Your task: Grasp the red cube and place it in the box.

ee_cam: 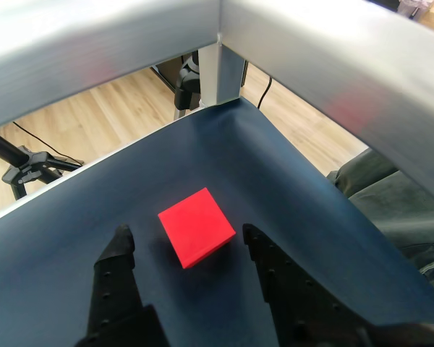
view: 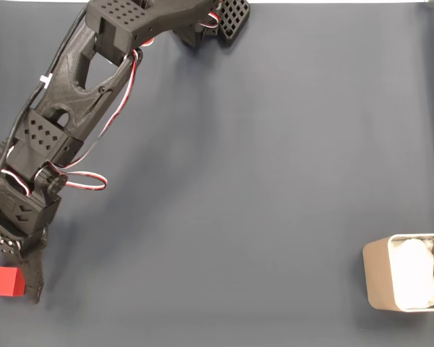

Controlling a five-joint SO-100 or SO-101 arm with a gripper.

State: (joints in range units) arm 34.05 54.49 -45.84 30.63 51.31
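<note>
The red cube (view: 4, 281) lies on the dark blue cloth at the lower left edge of the fixed view. In the wrist view the red cube (ee_cam: 196, 226) sits between and just beyond my two black fingertips. My gripper (ee_cam: 184, 237) is open, one finger on each side of the cube and neither touching it. In the fixed view my gripper (view: 14, 278) reaches down at the far left, partly over the cube. The box (view: 377, 275), beige-grey with white padding inside, stands at the lower right edge of the fixed view, far from the arm.
The black arm (view: 72, 108) runs from the top centre down the left side. A metal frame corner post (ee_cam: 218, 76) stands just past the cloth's corner in the wrist view. A tripod base (ee_cam: 30, 166) stands on the wooden floor beyond.
</note>
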